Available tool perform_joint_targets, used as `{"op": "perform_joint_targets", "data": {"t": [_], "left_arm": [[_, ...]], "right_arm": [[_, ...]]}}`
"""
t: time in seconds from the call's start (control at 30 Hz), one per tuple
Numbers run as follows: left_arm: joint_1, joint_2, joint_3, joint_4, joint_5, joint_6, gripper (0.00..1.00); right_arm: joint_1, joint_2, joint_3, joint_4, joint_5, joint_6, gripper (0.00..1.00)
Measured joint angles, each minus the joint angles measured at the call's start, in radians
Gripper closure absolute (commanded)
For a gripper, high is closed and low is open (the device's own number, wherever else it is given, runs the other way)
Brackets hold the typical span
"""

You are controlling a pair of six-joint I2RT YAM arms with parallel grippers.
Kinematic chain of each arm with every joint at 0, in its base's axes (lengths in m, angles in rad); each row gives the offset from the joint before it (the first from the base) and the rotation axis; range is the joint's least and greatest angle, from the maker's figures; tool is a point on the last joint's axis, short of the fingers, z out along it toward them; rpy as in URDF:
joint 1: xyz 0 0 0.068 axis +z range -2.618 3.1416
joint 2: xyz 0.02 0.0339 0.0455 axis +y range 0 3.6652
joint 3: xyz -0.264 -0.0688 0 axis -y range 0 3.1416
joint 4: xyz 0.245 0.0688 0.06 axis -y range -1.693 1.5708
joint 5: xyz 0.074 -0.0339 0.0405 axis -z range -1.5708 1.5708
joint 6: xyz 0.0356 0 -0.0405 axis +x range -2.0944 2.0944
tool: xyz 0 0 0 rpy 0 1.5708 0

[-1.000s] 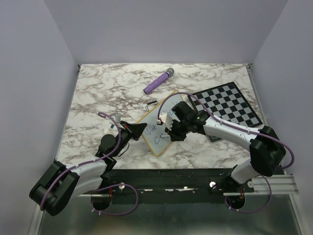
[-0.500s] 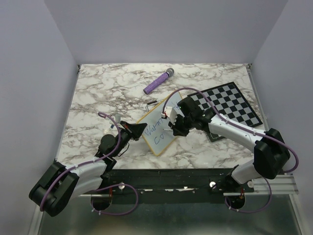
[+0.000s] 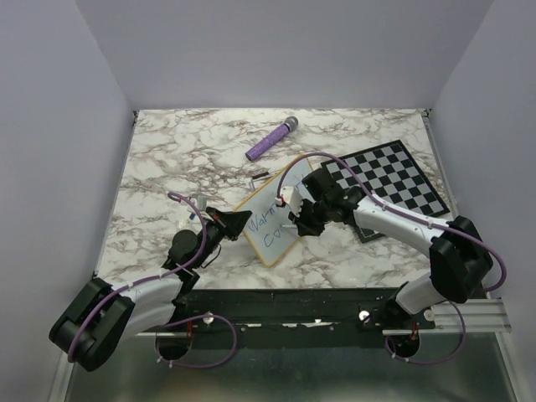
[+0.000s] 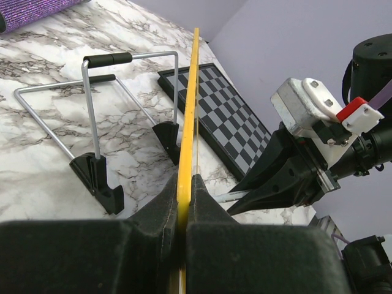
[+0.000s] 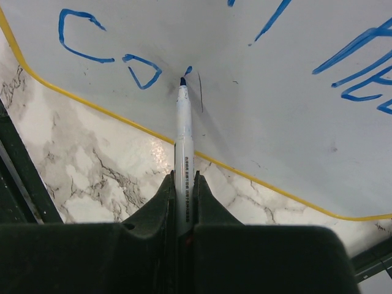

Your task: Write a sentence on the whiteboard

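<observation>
Counts of items in view. Arms: two, each bearing one gripper, namely the left gripper [image 4: 182, 185] and the right gripper [image 5: 182, 182]. One whiteboard [image 3: 270, 199], with two black feet [image 4: 98, 179] (both seen from the left wrist) and two lines of blue writing [image 3: 268, 224]. One marker [image 5: 183, 128]. One checkered chessboard [image 3: 394, 177]. One purple cylinder [image 3: 270, 140]. One marble table [image 3: 176, 151].
</observation>
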State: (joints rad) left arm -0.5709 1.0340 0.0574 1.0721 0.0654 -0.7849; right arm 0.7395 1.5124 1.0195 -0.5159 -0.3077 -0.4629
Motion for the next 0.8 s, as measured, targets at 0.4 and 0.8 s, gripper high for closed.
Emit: {"op": "perform_joint_targets", "data": {"t": [0.4, 0.8], "left_arm": [[0.000, -0.003, 0.000, -0.001, 0.000, 0.010, 1.00], [0.000, -0.004, 0.000, 0.000, 0.002, 0.010, 1.00]], "right_arm": [[0.000, 0.035, -0.009, -0.048, -0.025, -0.028, 1.00], [0.000, 0.029, -0.009, -0.046, -0.024, -0.020, 0.99]]}}
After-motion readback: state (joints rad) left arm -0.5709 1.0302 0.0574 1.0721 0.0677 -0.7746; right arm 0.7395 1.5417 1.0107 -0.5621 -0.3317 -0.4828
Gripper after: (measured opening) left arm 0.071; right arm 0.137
